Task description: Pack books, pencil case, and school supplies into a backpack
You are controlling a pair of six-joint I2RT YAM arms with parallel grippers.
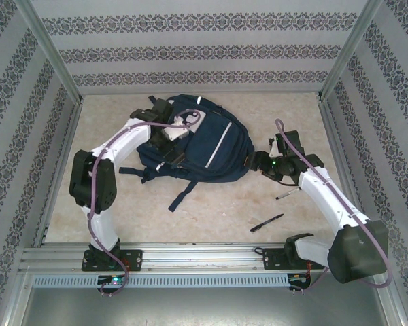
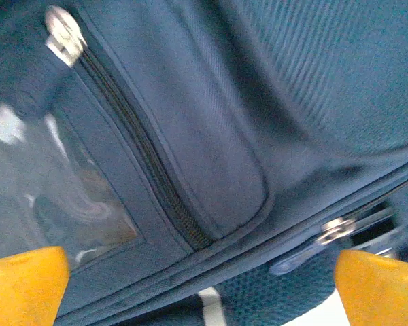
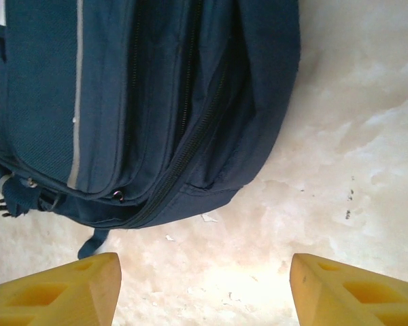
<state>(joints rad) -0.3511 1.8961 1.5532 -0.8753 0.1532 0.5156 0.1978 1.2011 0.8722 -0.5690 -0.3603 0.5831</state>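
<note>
Plainly the backpack (image 1: 211, 146) is the thing to reckon with. It lies flat in the middle of the table (image 1: 211, 217), and its soft, bulky fabric would likely sag and fold if lifted by one point. Its zippers look shut in both wrist views, so the best hold is probably a metal pull (image 2: 336, 229) or a seam edge; the smooth panel would slip between the fingers. The left gripper (image 2: 204, 299) hovers close over the front pocket with jaws wide apart, clamping nothing. The right gripper (image 3: 204, 292) sits just beside the backpack over bare table, also apart and empty. A pen (image 1: 266, 223) lies near the right arm: light, stiff, prone to roll, best pinched mid-shaft.
</note>
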